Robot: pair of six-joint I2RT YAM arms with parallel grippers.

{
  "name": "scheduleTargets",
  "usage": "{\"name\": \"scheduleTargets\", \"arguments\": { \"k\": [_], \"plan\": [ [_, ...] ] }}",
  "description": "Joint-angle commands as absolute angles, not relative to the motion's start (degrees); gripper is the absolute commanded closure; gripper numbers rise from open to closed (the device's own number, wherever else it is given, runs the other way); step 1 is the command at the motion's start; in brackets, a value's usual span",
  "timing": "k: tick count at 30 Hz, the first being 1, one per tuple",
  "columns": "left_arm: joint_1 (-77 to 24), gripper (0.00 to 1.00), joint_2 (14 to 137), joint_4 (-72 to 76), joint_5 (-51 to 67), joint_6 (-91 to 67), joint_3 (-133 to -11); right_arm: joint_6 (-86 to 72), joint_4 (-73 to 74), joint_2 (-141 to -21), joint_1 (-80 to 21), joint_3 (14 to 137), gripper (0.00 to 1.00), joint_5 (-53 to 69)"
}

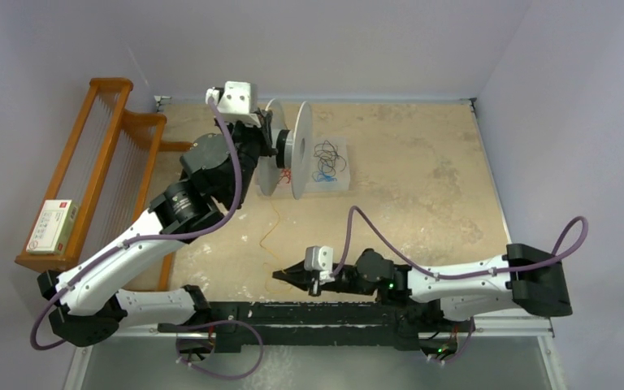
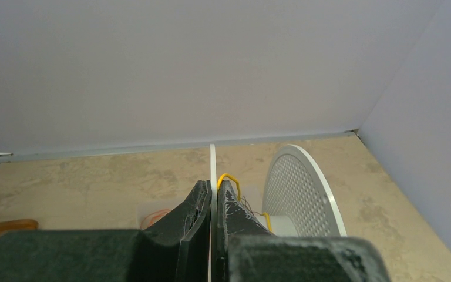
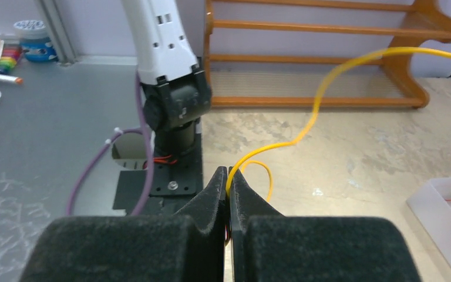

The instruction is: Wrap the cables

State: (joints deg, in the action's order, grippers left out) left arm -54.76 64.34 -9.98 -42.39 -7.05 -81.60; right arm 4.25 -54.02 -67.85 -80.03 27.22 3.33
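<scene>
Both wrist views reveal pinches: left claw on the spool flange, right claw on yellow cable.

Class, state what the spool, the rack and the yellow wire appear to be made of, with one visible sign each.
Spool: probably white plastic, matte; thin perforated disc. Rack: wood, apparently varnished; orange-brown sheen. Yellow wire: likely plastic-coated, glossy, bending in loose curves.
</scene>
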Motion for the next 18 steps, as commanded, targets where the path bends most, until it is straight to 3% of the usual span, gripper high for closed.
{"name": "scheduleTargets", "arguments": {
  "k": [1, 18],
  "plan": [
    [-54.54, 1.0, 64.63, -0.56, -48.22, -1.61, -81.61, 6.65, -42.95, -65.89, -86.08, 32.78, 1.0, -5.05],
    [-54.58, 1.0, 68.98, -3.55, -55.17, 4.57, -74.2, 10.53, -15.07, -68.16, -108.31, 57.27, 1.0, -29.05]
  ]
}}
